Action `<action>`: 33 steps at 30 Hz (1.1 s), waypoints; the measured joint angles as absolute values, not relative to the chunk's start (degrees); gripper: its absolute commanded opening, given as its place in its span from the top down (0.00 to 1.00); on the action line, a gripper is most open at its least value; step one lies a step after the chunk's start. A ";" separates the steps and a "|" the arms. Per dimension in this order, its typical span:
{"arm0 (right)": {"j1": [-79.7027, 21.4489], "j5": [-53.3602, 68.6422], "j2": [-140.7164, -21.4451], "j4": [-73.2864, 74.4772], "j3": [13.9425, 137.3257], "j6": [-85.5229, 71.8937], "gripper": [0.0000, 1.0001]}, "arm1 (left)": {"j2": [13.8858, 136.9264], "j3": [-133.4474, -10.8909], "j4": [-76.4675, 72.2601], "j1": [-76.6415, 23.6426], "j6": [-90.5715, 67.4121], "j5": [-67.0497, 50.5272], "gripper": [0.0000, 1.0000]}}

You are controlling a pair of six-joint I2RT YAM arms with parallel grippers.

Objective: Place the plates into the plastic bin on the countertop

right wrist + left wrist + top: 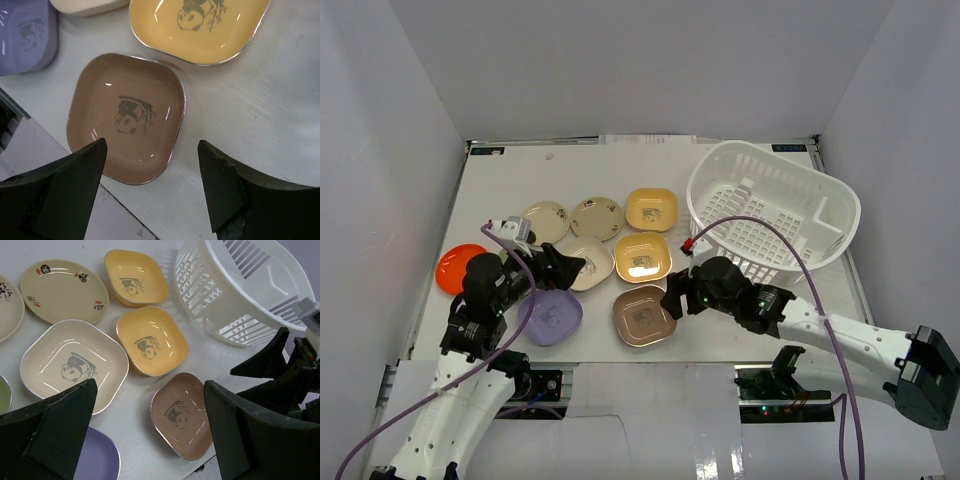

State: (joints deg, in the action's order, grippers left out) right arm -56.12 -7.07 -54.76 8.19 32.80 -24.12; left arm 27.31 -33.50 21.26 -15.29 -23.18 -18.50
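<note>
Several small plates lie on the white countertop [720,335]: an orange one [457,267], purple [550,317], brown [643,314], two yellow [643,256] [651,209], a tan round one [596,217], a cream round one [546,221] and a cream square one [588,263]. The white slotted bin [770,212] stands at the far right and holds no plates. My left gripper [565,268] is open and empty above the cream square plate [72,365] and the purple plate [97,460]. My right gripper [675,293] is open and empty just over the brown plate's [125,117] right edge.
White walls enclose the table on three sides. A green plate's edge [2,395] shows at the left of the left wrist view. The table's near edge [90,210] runs just in front of the brown plate. Purple cables trail from both arms.
</note>
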 measured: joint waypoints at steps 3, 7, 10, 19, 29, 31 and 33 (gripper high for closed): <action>-57.67 -8.91 -59.48 8.01 32.80 -25.43 0.27 | 28.10 -33.50 21.89 -15.29 -23.20 -17.47 0.02; -59.51 -10.90 -65.69 7.66 32.80 -26.41 0.39 | 30.68 -33.50 22.50 -15.29 -23.27 -16.73 0.02; -59.77 -12.10 -68.82 6.87 32.84 -26.57 0.53 | 32.86 -33.50 22.81 -15.29 -23.42 -16.51 0.02; -59.83 -13.47 -72.71 7.09 34.70 -27.03 0.92 | 36.60 -33.50 23.57 -15.29 -23.57 -16.49 0.02; -59.22 -15.75 -50.72 17.91 46.87 -23.57 0.92 | 37.54 -33.50 23.75 -15.29 -24.10 -14.98 0.10; -54.61 -16.80 -50.30 17.82 52.49 -21.61 0.92 | 37.85 -33.50 23.97 -15.29 -24.25 -14.74 0.11; -46.30 -17.34 -51.83 17.37 57.25 -19.68 0.92 | 38.24 -33.50 24.03 -15.29 -24.36 -14.57 0.12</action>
